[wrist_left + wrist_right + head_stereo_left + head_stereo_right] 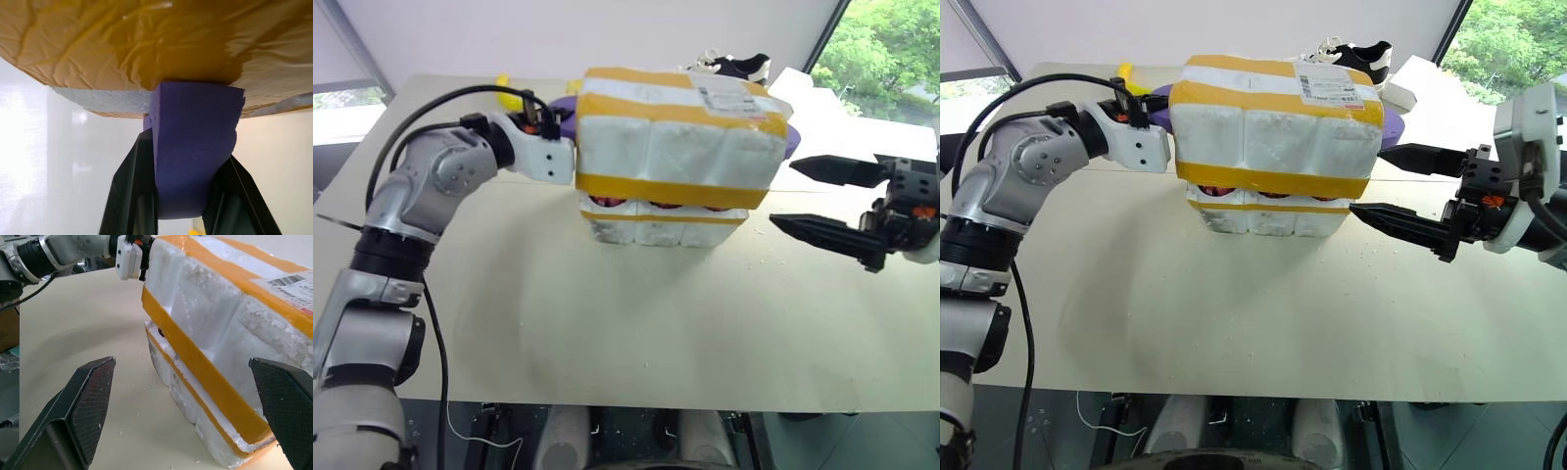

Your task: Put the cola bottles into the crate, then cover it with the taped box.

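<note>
Left tool [181, 205] on purple handle [195, 147]

Taped box [675, 137] sits atop crate [656, 223] on table [607, 323]; bottles [661, 206] inside; shoe [739, 66] behind.

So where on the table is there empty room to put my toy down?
The wide bare stretch of table in front of the crate is free. It is crowded behind the taped box, where yellow things and a shoe lie, and beside it, where each pincer, left and right, sits.
</note>
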